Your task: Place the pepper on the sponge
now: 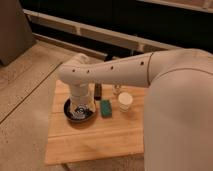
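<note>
Camera view: a wooden surface (pixel 95 142) stands on a speckled floor (pixel 25 85), with a dark wall and pale rails behind it. The white arm (pixel 120 72) comes in from the right and fills much of the frame. It bends at a rounded joint over the left rear part of the surface and turns straight down. At its end the claw (pixel 80 111) hangs well above the black bowl (pixel 67 109), which sits at the left of the surface. The claw is partly open, though its tip merges with the dark inside of the bowl.

The sponge (pixel 106 107), teal-green and flat, lies on the surface just beside the bowl, on its right and apart from the claw; its top shows bare. The pepper cannot be made out, as the claw and the wrist above it cover most of the bowl's inside.

A white cup (pixel 125 101) stands upright to the right of the sponge, near it but not touching. Behind the sponge a dark bottle (pixel 98 90) stands upright, partly hidden by the arm.
</note>
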